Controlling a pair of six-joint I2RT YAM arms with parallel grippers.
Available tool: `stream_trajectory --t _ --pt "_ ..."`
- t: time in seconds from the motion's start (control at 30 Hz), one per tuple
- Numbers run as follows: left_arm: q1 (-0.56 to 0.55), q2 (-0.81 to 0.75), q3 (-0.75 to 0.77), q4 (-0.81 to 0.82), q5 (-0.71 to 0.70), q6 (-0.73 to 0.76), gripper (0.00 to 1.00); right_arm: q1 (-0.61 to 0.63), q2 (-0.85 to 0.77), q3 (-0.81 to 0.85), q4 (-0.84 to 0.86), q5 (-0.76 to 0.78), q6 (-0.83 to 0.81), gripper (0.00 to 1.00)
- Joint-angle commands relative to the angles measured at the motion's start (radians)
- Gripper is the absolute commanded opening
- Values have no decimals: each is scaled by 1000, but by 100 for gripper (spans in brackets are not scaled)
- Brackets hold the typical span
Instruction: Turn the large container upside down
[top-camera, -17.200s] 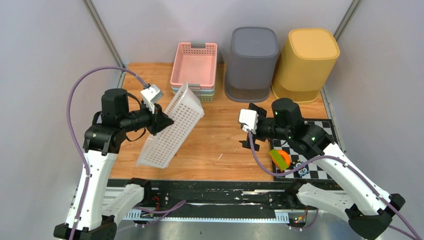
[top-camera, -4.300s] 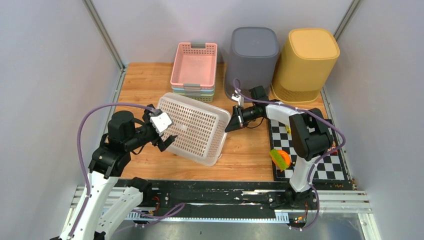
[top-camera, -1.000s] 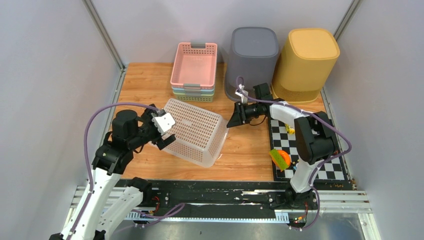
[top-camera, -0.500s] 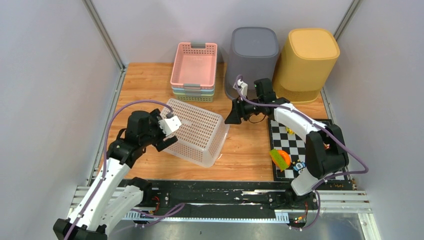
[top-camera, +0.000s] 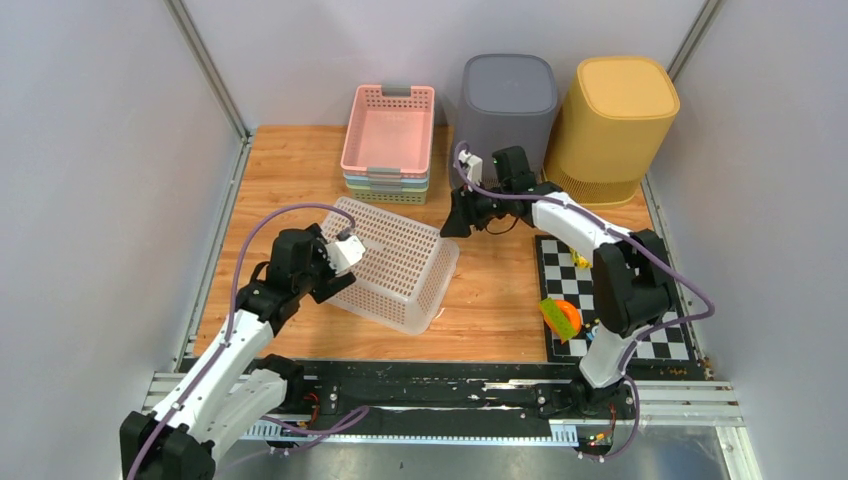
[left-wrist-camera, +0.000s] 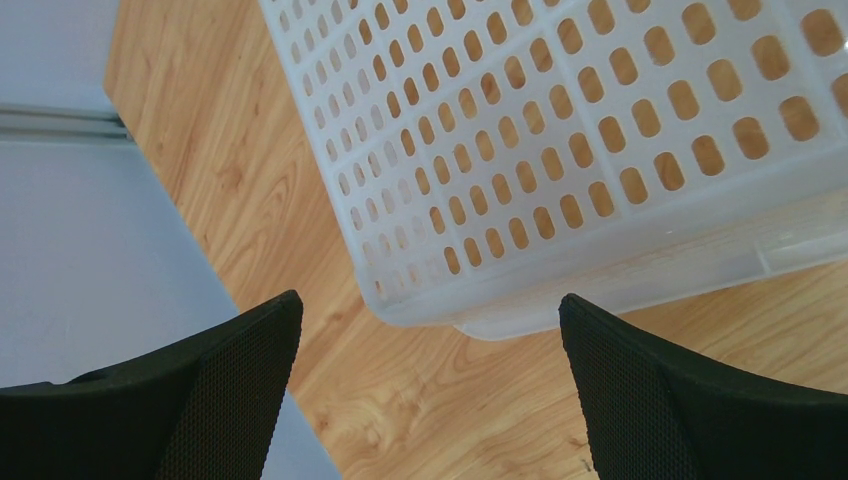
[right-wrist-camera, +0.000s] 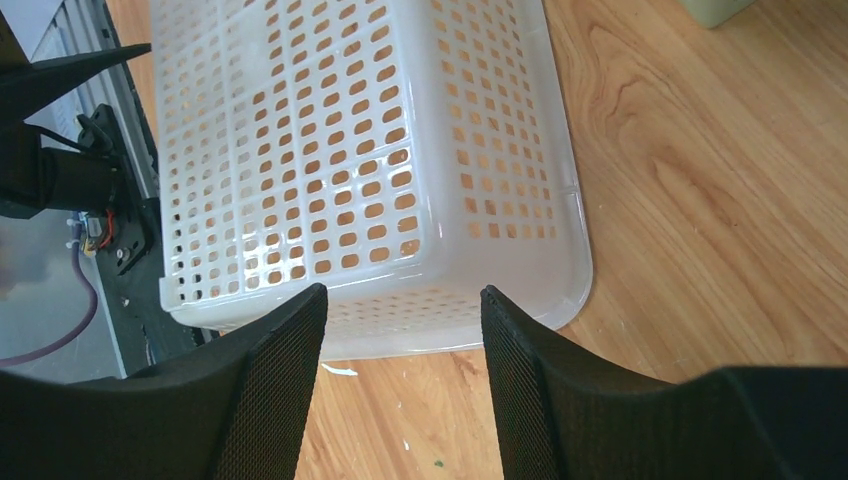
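The white perforated basket lies bottom-up, rim on the wooden table, so the flip looks done; left gripper gapes wide at its corner; right gripper hangs parted and empty, since the basket supports itself.

Large container partly off-frame

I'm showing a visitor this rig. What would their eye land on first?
The large white perforated plastic basket lies bottom-up on the wooden table, the open left gripper and right gripper at its opposite sides. Behind stand a pink basket stack, a grey plastic bin and a yellow plastic bin.
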Motion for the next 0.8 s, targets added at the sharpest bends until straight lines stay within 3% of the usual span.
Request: stream_trajectory --t 0.0,0.33,0.77 --pt "6 23 -32 121 -74 9 100 34 70 40 -21 26 -1 61" --pt "5 26 -47 136 -172 -13 100 120 163 81 -25 24 -1 61" --pt "5 -131 -34 -69 -50 -6 100 289 312 285 -53 51 44 61"
